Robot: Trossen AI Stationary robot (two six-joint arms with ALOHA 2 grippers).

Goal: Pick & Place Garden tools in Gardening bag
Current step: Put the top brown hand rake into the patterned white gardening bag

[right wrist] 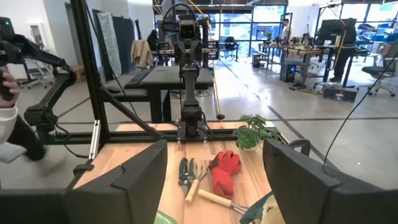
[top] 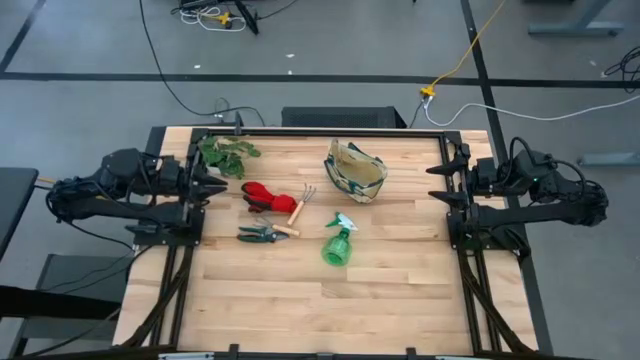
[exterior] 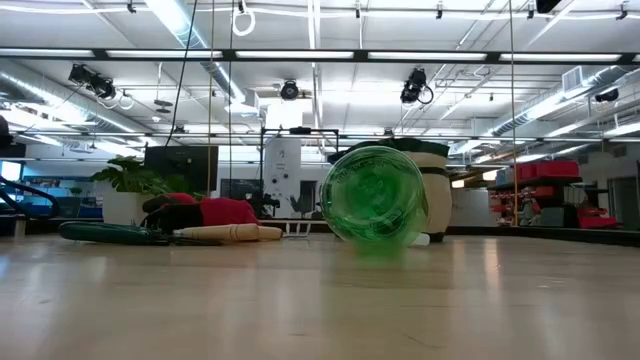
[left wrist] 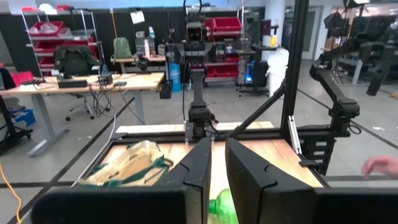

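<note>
Four tools (top: 290,220) lay unpicked while my left gripper (top: 218,185) sat slightly open and empty and my right gripper (top: 436,184) released; the round spray bottle (top: 338,243), mid-frame, risked rolling if nudged.

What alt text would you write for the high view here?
Seen from above, a wooden table holds red gloves, a hand rake, pruning shears, a green spray bottle, a leafy sprig and a fabric bag. The left tool and right tool wait at opposite edges, holding nothing.
</note>
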